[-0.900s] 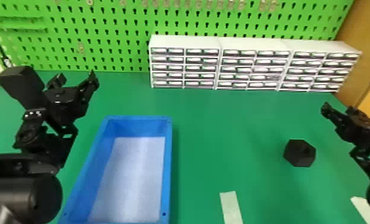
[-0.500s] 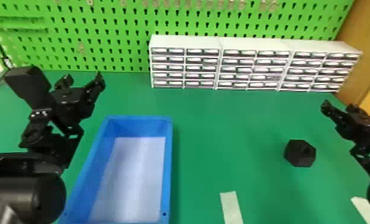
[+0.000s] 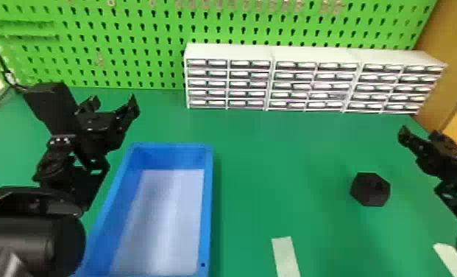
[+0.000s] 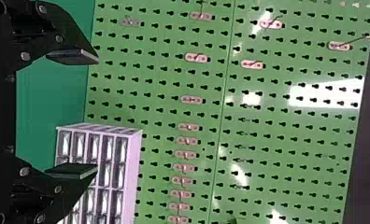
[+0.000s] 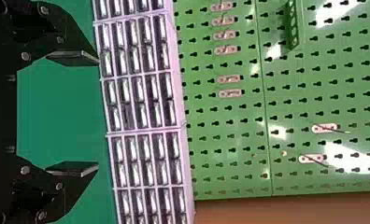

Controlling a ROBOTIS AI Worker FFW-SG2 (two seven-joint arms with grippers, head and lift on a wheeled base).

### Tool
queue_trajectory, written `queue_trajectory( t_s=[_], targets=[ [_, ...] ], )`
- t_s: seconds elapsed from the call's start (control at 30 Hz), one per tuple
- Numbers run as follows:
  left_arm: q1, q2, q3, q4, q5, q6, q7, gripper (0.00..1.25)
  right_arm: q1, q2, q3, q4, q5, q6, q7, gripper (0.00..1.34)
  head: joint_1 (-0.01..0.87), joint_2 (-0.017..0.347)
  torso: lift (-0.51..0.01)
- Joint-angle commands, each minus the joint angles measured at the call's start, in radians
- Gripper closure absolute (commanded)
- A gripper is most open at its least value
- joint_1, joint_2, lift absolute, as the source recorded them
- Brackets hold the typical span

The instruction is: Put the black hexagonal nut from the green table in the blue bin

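Nut position: the black hexagonal nut (image 3: 371, 189) lies on the green worktop (image 3: 275, 158), on the robot's right side, well apart from the blue bin (image 3: 209, 206). Bin stands on the worktop toward the robot's left; its pale inner floor is visible.

Left pincer (image 3: 112, 104): released, fingers spread, held near the bin's far left corner in the head view. Right pincer (image 3: 420, 135): likewise released, near the nut and beyond it, to its right. Wrist views agree: left pincer (image 4: 97, 114) has a wide gap between its two flat fingers; right pincer (image 5: 98, 113) the same, with bare green between them.

Surroundings: white drawer units (image 3: 312, 77) stand along the worktop's far side, in front of a green pegboard (image 3: 146, 55). One pale strip (image 3: 285, 258) lies on the worktop between bin and nut, toward the near edge; a second pale strip (image 3: 453, 261) lies farther right.
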Motion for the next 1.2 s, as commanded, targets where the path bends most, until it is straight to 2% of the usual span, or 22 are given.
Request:
queue_trajectory(
  t_s=[0.0, 0.37, 0.87, 1.17],
  targets=[
    [0.003, 0.000, 0.002, 0.000, -0.001, 0.003, 0.000, 0.43, 0.002, 0.000, 0.001, -0.002, 0.000, 0.003, 0.000, 0.47, 0.692, 0.008, -0.097],
    [0.000, 0.000, 0.004, -0.001, 0.000, 0.002, 0.000, 0.43, 0.004, 0.003, 0.001, -0.028, 0.009, 0.035, -0.001, 0.47, 0.692, 0.008, -0.097],
    [0.003, 0.000, 0.010, -0.001, 0.008, 0.003, 0.000, 0.43, 0.047, 0.025, -0.034, -0.264, 0.041, 0.330, -0.001, 0.47, 0.692, 0.008, -0.097],
    [0.009, 0.000, 0.022, -0.011, 0.011, 0.003, 0.000, 0.43, 0.096, 0.030, -0.049, -0.392, 0.006, 0.504, -0.001, 0.47, 0.692, 0.008, -0.097]
  ],
)
